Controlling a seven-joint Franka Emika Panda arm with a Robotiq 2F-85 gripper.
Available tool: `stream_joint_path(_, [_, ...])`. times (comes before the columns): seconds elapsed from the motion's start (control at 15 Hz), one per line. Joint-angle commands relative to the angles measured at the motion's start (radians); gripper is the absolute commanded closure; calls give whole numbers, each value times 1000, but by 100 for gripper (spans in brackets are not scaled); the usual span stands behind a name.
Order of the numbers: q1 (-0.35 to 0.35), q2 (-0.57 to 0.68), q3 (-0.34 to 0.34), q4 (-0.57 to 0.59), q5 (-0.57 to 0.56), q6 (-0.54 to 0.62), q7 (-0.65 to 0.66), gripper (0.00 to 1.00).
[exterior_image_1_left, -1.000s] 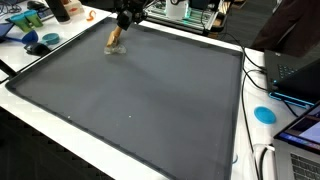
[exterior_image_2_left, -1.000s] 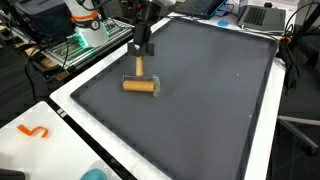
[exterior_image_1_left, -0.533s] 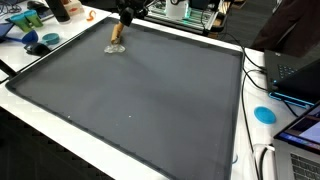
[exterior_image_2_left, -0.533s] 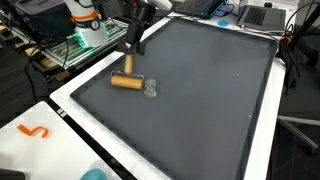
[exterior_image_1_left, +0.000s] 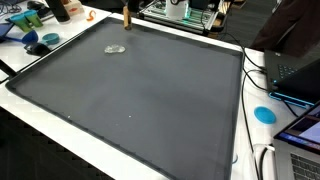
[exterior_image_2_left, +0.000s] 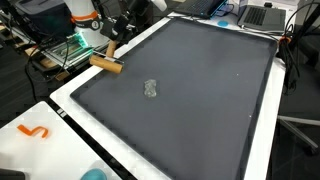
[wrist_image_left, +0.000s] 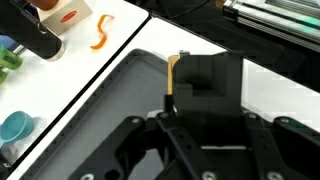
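A Franka arm's gripper (exterior_image_2_left: 116, 34) holds a small wooden roller (exterior_image_2_left: 106, 64) over the edge of a dark grey mat (exterior_image_2_left: 205, 95) that covers most of a white bench (exterior_image_2_left: 62, 128). The fingers are closed on the tool's upright handle, and its pale cylinder lies crosswise below them. In both exterior views the roller (exterior_image_1_left: 127, 17) sits at the mat's border near one corner and appears to be lifted off the surface. A small clear, glossy patch (exterior_image_2_left: 151, 90) lies on the mat near the roller but apart from it, and it shows again as a faint shine (exterior_image_1_left: 115, 49) on the grey. In the wrist view only a thin strip of the wooden tool (wrist_image_left: 173, 82) shows beside the black mass of the gripper, with the mat's rounded corner beneath it. An orange squiggle (wrist_image_left: 100, 32) lies on the white bench just beyond that corner, and it also appears in an exterior view (exterior_image_2_left: 35, 131), well away from the roller. A round blue disc (exterior_image_1_left: 264, 114) rests on the bench at the mat's opposite side, close to an open laptop (exterior_image_1_left: 296, 72).
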Motion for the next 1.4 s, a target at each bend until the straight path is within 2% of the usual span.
stream_joint_path(0.0, [11, -36, 10, 40, 17, -52, -60, 76])
stream_joint_path(0.73, [27, -81, 22, 128, 23, 64, -37, 76])
stream_joint_path(1.33, [37, -54, 41, 195, 131, 212, 68, 76])
